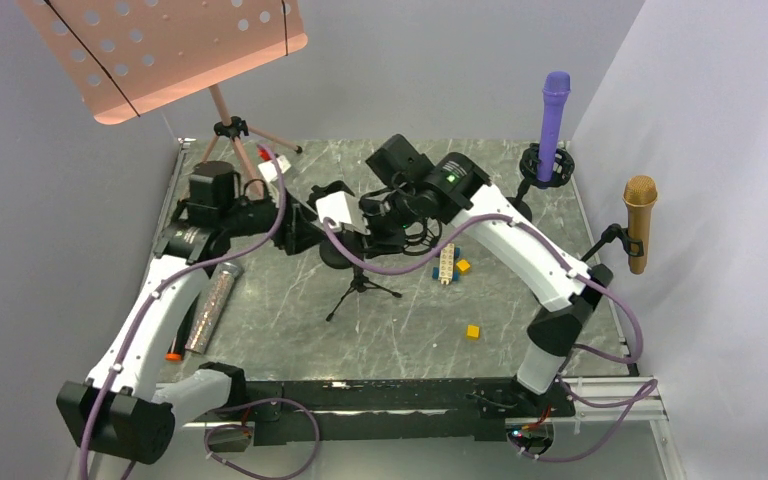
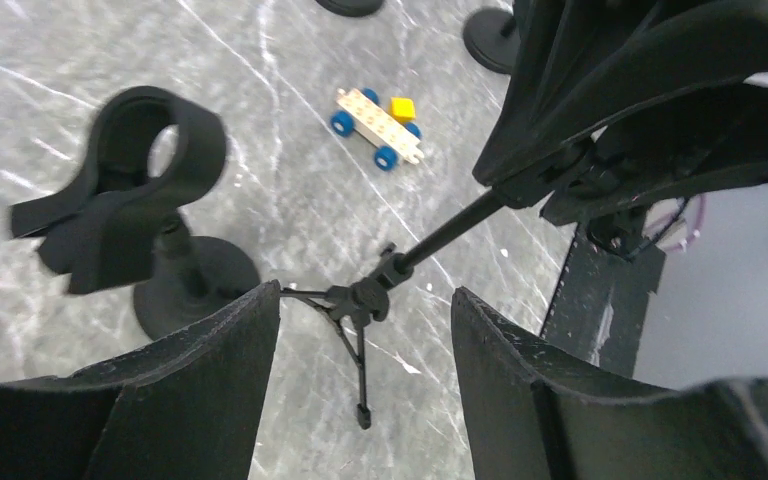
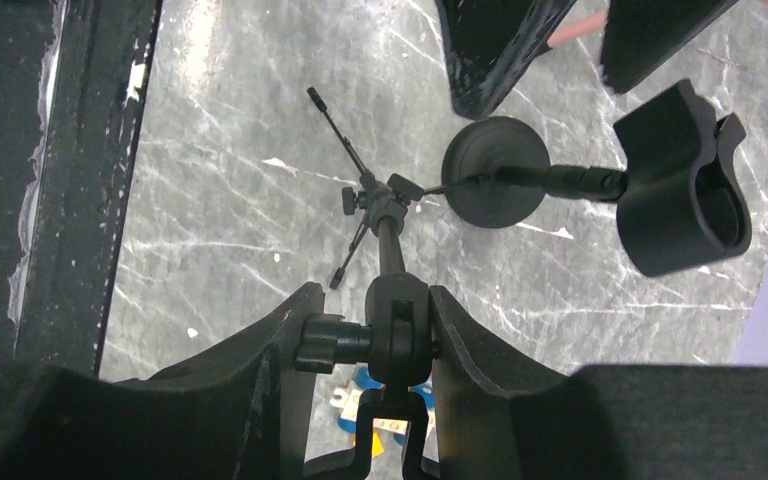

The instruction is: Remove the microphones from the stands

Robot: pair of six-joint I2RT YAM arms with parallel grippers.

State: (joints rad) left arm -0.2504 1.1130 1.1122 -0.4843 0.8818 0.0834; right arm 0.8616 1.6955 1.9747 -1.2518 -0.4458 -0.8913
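Tripod stand's neck (image 3: 397,335) in right pincer (image 3: 372,300), upper end out of view

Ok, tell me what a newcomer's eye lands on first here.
A pink perforated music stand looms over the far left corner of the table. On the right, a purple microphone stands upright at the back and a gold microphone sits at the edge. In the middle, the right gripper is clamped on the top joint of a small tripod stand, with the open left gripper close by.

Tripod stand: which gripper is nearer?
Right. The right gripper clamps the tripod stand at its top joint; the left gripper hangs open beside it, touching nothing.
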